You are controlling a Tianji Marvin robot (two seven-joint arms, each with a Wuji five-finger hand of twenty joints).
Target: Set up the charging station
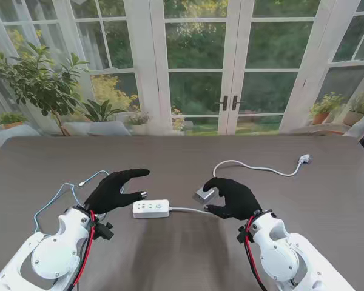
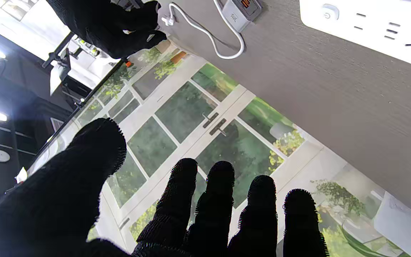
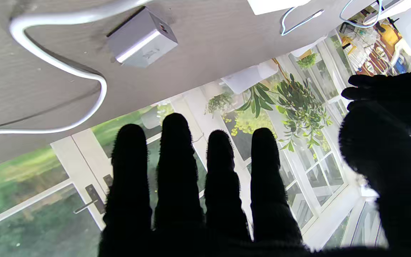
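Both spread, empty hands, left hand (image 1: pixel 116 190) and right hand (image 1: pixel 233 197), flank power strip (image 1: pixel 151 208).

white power strip (image 1: pixel 151 208) flat, grey charger (image 1: pixel 204 194) beside

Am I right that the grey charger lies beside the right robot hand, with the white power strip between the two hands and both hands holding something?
Not quite: both hold nothing. The wrist views show the left robot hand and right robot hand open; the charger and power strip lie as you said.

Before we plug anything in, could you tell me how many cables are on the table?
2: a pale blue cable at far left and the power strip's white cord, running from between the hands to the right.
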